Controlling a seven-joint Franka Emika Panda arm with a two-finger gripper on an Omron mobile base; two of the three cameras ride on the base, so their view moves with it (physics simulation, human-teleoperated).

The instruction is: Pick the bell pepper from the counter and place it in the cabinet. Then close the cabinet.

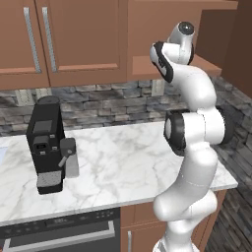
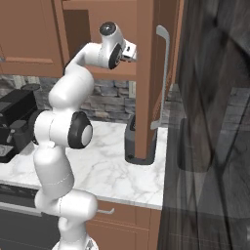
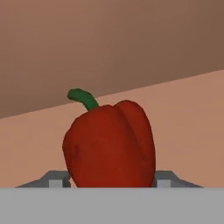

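Observation:
The red bell pepper (image 3: 111,144) with its green stem stands close up in the hand view, above the cabinet's inner shelf (image 3: 188,118). My gripper (image 3: 111,181) has a grey finger against each side of the pepper, shut on it. From the right base view, my hand (image 2: 131,51) reaches into the open cabinet past its wide door (image 2: 145,97), which swings out over the counter (image 2: 117,161). The door's silver bar handle (image 2: 163,73) faces right. From the left base view, the arm's end (image 1: 183,32) is up at the cabinet shelf (image 1: 145,66).
A black coffee machine (image 1: 47,142) stands on the counter (image 1: 123,162) at the left. A dark grey appliance (image 2: 131,141) sits under the open door. Two narrower closed doors (image 1: 59,39) hang to the left. An oven front (image 1: 59,231) lies below the counter.

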